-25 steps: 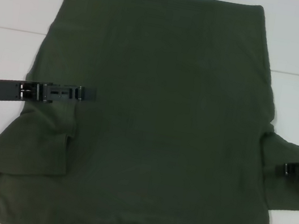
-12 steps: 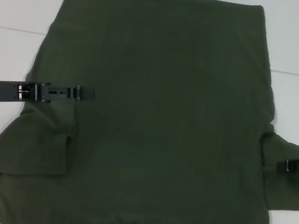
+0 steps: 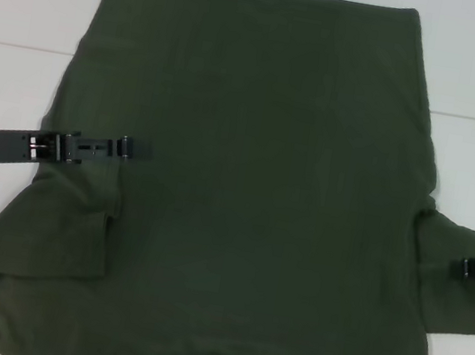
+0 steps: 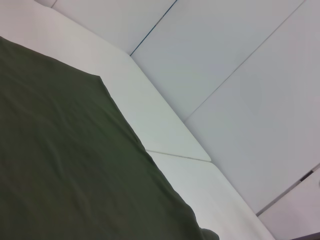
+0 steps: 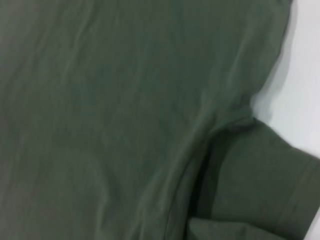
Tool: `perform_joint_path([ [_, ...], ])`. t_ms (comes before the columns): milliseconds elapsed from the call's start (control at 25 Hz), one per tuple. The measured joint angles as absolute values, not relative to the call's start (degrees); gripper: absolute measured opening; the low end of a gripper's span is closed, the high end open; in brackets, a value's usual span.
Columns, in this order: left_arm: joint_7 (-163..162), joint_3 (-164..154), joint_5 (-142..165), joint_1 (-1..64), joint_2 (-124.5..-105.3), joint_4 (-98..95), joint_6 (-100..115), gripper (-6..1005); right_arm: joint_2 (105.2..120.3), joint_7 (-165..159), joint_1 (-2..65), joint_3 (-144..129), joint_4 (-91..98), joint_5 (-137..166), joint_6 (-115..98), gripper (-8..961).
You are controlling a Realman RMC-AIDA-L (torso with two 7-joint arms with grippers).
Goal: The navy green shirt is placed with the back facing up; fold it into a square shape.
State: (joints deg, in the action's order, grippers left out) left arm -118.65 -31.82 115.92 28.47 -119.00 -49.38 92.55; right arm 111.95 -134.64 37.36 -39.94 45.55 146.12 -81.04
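My left gripper hovers over the navy green shirt at its folded-in left sleeve; I cannot tell whether it is clenched. My right gripper sits on the right sleeve's edge, its grip unreadable too, and has slid outward since a second ago. The shirt lies spread flat across the white table

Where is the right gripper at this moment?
In the head view the right gripper is at the far right edge, over the right sleeve of the shirt, across from the left gripper on the shirt's left side.
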Motion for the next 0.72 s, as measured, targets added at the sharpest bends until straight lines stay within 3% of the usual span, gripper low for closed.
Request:
perform_joint_path([
  [320, -118.7, -31.8, 115.2, 28.5, -119.00, -49.1, 92.5, 903, 113.40, -134.7, 37.5, -40.8, 45.5, 149.2, -79.1, 770],
  [720, -118.6, -31.6, 115.1, 28.5, -118.91, -48.9, 92.5, 903, 113.59, -135.0, 38.1, -40.8, 45.7, 149.3, -79.1, 758],
])
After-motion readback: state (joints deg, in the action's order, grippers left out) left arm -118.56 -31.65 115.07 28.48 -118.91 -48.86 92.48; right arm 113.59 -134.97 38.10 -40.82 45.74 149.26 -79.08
